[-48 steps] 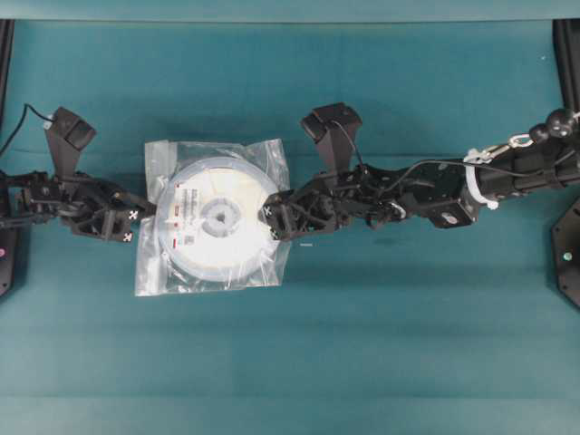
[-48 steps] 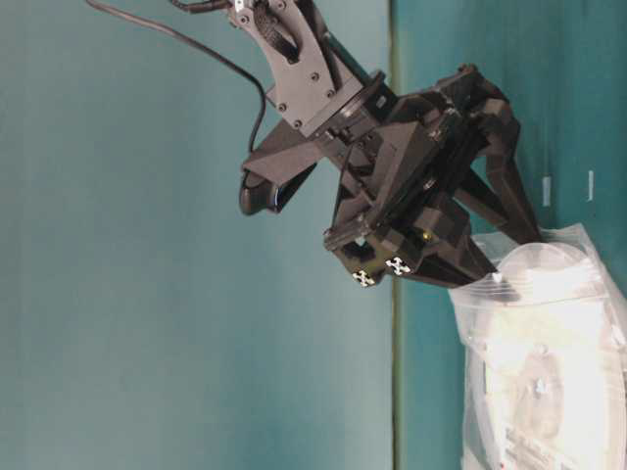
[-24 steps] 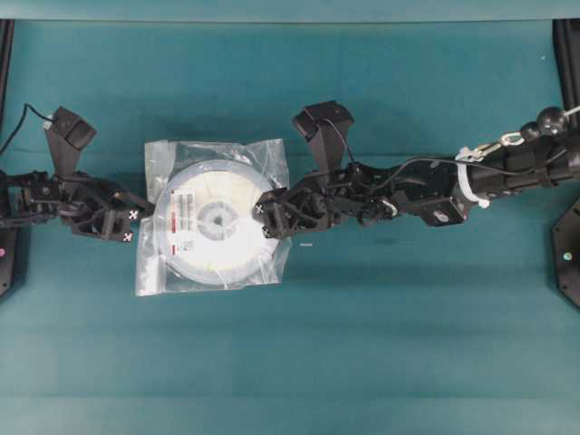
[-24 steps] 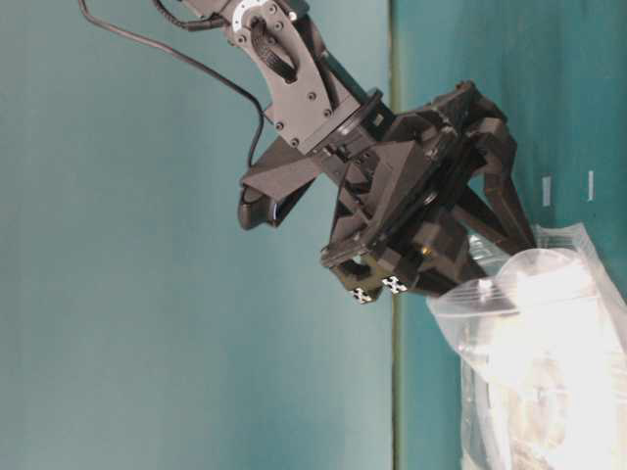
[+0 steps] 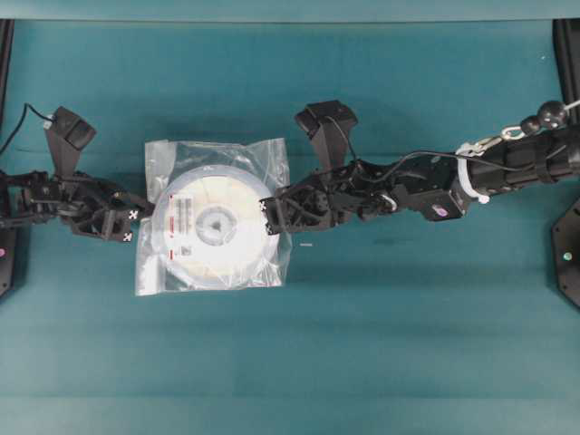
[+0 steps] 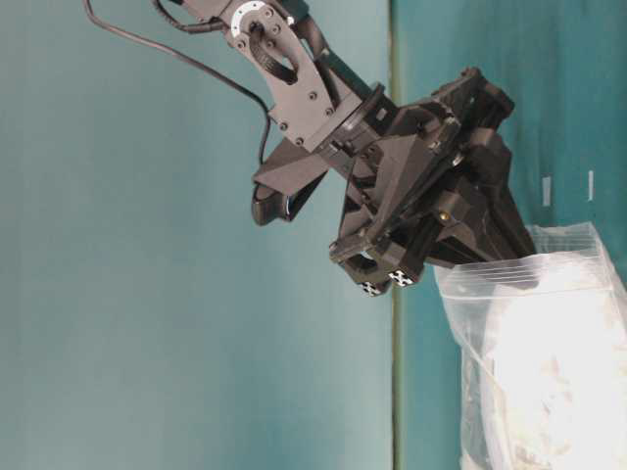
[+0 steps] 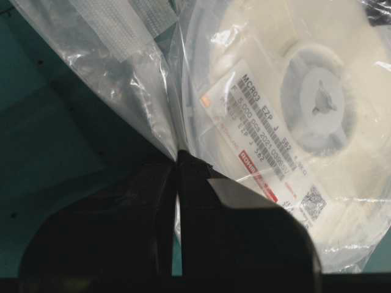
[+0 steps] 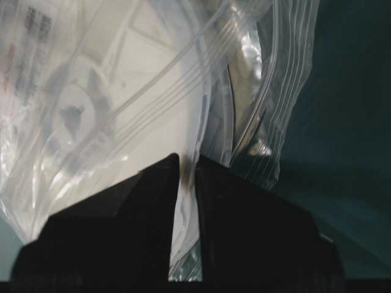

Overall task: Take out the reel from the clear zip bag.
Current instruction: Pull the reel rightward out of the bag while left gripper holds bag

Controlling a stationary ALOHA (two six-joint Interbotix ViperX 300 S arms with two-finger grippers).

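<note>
The bag (image 5: 213,217) lies flat on the teal table (image 5: 381,344), left of its middle and nearer the far edge, with the reel (image 5: 214,225) inside it, label up. The left gripper (image 5: 136,220) has its jaws pressed together on the bag's left edge; its wrist view shows film pinched between the fingers (image 7: 201,201). The right gripper (image 5: 269,217) meets the bag's right, zip edge, jaws narrowed to a slit with the reel's rim caught between them.
</note>
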